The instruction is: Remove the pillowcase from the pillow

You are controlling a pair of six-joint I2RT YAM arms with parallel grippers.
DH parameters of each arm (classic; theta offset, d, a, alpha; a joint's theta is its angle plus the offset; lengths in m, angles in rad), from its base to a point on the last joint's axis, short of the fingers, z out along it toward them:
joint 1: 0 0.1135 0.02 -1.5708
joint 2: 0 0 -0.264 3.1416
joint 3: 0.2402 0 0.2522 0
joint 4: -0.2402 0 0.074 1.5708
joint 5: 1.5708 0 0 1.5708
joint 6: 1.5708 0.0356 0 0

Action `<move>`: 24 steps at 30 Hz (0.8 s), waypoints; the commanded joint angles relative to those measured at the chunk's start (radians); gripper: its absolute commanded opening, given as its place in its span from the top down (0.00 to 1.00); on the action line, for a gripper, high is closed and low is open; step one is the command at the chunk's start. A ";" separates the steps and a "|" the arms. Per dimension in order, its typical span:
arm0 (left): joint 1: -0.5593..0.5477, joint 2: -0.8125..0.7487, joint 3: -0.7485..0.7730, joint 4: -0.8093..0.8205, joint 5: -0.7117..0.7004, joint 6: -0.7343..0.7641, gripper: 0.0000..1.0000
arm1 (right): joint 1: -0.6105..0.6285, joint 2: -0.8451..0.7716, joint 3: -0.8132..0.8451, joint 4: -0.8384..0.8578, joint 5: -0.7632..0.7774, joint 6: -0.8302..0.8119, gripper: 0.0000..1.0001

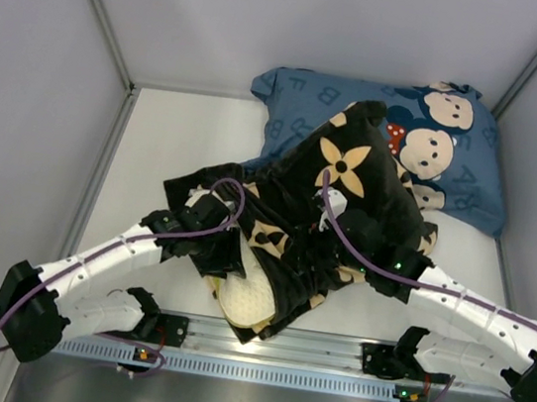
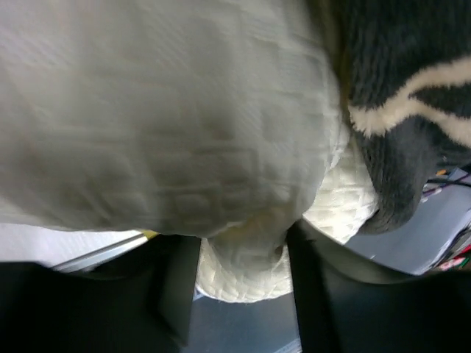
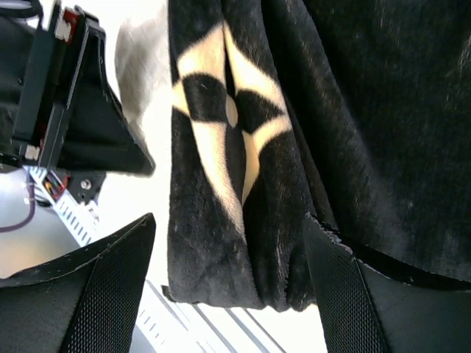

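The black pillowcase [image 1: 343, 171] with tan flower motifs lies bunched across the table's middle. The cream quilted pillow [image 1: 245, 298] sticks out of its near end. My left gripper [image 1: 214, 243] is at the pillow's left side. In the left wrist view the left gripper [image 2: 243, 254] is closing on a bulging fold of the pillow [image 2: 162, 110], with the pillowcase [image 2: 412, 88] at the upper right. My right gripper [image 3: 228, 243] stands open around a hanging fold of the pillowcase [image 3: 243, 147]; the fabric touches the right finger and leaves a small gap at the left one. In the top view its fingers are buried in fabric.
A larger blue pillow [image 1: 457, 138] with cartoon mice and letters lies at the back right, partly under the pillowcase. A slotted metal rail [image 1: 265, 371] runs along the near edge between the arm bases. Grey walls close in the left, back and right.
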 commanded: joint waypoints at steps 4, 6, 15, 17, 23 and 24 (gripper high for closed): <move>-0.012 0.009 0.010 0.117 -0.030 -0.006 0.93 | -0.008 0.008 -0.023 0.054 -0.044 0.003 0.24; -0.012 -0.020 0.011 0.137 -0.037 -0.027 1.00 | 0.011 0.014 -0.021 0.053 -0.067 -0.012 0.24; -0.014 -0.190 0.072 0.205 -0.059 -0.091 1.00 | 0.153 0.051 -0.015 -0.006 0.067 -0.014 0.25; -0.012 -0.202 0.114 0.200 -0.051 -0.084 1.00 | 0.156 0.057 -0.032 0.005 0.075 -0.008 0.25; -0.012 -0.225 0.203 0.197 -0.002 -0.100 1.00 | 0.161 0.118 -0.080 0.065 0.133 0.015 0.35; -0.012 -0.233 0.215 0.198 0.004 -0.104 1.00 | 0.161 0.129 -0.080 0.066 0.149 0.029 0.38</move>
